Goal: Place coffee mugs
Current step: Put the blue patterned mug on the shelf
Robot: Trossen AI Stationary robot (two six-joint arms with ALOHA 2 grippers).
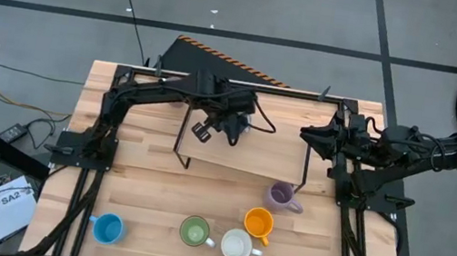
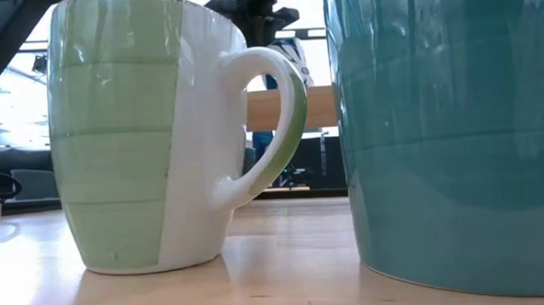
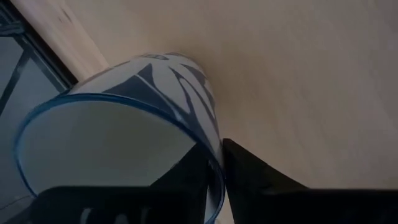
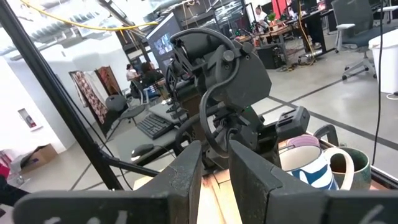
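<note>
Left wrist view shows our left gripper pinching the patterned mug's rim; right gripper empty, slightly parted.

Both arms are matte black, built of jointed tubular links with blocky housings. The left gripper carries looping black cables; the right gripper shows flat, dark, slab-like fingers at lower centre.

blue mug — cropped by edge
</note>
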